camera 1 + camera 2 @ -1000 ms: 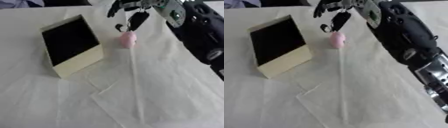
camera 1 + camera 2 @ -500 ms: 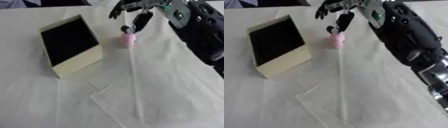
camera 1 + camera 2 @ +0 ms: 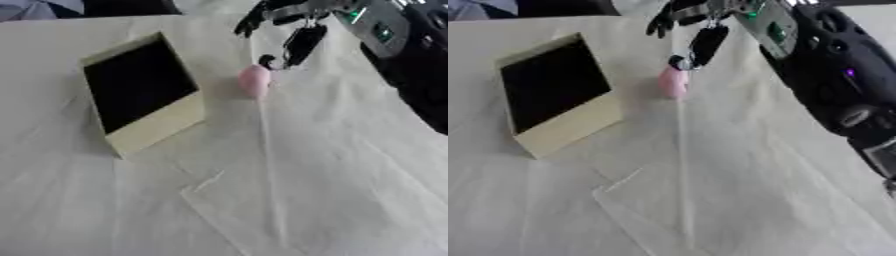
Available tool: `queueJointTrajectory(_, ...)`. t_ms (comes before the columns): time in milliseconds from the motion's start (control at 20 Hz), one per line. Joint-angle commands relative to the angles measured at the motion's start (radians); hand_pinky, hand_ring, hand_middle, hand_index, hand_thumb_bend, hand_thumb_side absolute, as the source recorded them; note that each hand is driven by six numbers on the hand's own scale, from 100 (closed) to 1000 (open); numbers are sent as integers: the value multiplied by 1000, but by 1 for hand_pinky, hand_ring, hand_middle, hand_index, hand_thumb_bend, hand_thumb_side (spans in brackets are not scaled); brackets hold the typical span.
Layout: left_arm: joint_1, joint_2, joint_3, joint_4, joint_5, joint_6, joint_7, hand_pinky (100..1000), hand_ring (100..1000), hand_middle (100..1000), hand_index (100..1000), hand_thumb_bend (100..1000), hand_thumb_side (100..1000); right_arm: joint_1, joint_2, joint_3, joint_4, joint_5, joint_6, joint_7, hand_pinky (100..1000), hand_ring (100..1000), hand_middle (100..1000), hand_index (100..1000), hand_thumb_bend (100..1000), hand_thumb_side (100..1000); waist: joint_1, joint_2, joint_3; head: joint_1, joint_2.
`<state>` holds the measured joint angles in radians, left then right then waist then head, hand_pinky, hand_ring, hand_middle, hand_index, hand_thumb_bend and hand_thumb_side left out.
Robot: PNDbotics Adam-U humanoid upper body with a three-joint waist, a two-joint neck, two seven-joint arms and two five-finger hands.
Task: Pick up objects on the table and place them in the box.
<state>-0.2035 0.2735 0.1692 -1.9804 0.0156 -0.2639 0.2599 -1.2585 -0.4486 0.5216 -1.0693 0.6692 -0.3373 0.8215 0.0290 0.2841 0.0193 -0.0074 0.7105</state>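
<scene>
Right hand (image 3: 293, 30) is seen poised w/ fingers spread, nothing pinched; small pink rounded object (image 3: 255, 80) lies just below fingertips; open cream box w/ black inside (image 3: 140, 95) sits left, apparently empty; pick & drop-in remain.

The robot's black right hand (image 3: 702, 30), reaching in from the upper right of the frame, hangs with a finger pointing down at a small pink rounded object (image 3: 673, 82) on a cream cloth-covered table (image 3: 754, 200). At the upper left of the frame sits a pale cardboard box (image 3: 557, 97), tilted, its interior dark.
</scene>
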Motion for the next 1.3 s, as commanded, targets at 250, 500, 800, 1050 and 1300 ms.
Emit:
queueJointTrajectory(250, -8, 23, 0, -20, 0, -1, -5, 673, 649, 700, 808, 100, 670, 16, -34, -5, 32, 28, -71, 55, 951, 906, 844, 1000, 134, 132, 4, -18, 1, 4, -1)
queueJointTrajectory(500, -8, 22, -1, -20, 2, 0, -7, 672, 647, 699, 807, 100, 676, 26, -25, -9, 44, 38, -75, 47, 954, 908, 847, 1000, 131, 207, 5, -16, 0, 3, -1)
queueJointTrajectory(800, -8, 18, -2, -20, 5, 0, -8, 670, 645, 698, 807, 100, 678, 28, -1, -14, 71, 94, -78, 10, 959, 923, 857, 1000, 209, 504, 6, -9, 4, 1, -2)
queueJointTrajectory(1050, -8, 14, -3, -20, 7, 1, -13, 668, 641, 695, 806, 100, 679, 30, 19, -17, 118, 172, -74, -47, 954, 923, 854, 1000, 229, 504, 8, -2, 8, -1, -2)
queueJointTrajectory(1300, -9, 12, -4, -20, 10, 2, -16, 667, 640, 695, 806, 100, 680, 36, 51, -35, 176, 255, -113, -92, 947, 915, 844, 1000, 215, 507, 10, 5, 10, -3, -3)
